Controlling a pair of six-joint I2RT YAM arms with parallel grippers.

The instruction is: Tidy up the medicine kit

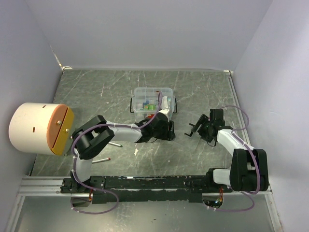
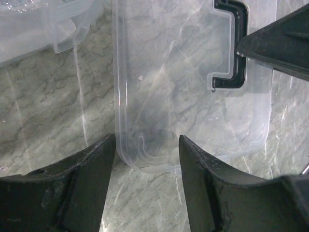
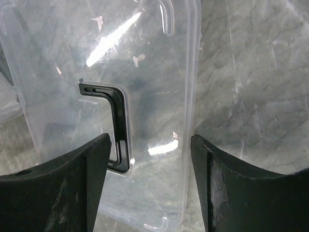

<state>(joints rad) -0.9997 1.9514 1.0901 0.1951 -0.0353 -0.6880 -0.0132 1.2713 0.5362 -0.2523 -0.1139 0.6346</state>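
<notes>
Straddles a corner of the clear lid (image 2: 183, 77) with left gripper (image 2: 147, 141), fingers parted, empty. Straddles its long edge by the black handle (image 3: 120, 125) with right gripper (image 3: 150, 140), likewise parted, empty.

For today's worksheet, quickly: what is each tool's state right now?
Left tool: open, above the clear plastic rectangular lid, nothing held.
Right tool: open, above the same lid, nothing held.

The box (image 1: 140, 91) sat on the tabletop (image 1: 96, 92) at the far middle, with small colourful items (image 1: 145, 102) in it. Its lid (image 2: 193, 96) lay flat on the tabletop in front of the box and a little to the right, between the left end effector (image 2: 147, 145) and the right end effector (image 3: 150, 142). A cylinder (image 1: 36, 128) was at the left edge, and two pens (image 1: 115, 143) lay to its right, by the left arm (image 1: 120, 131).
</notes>
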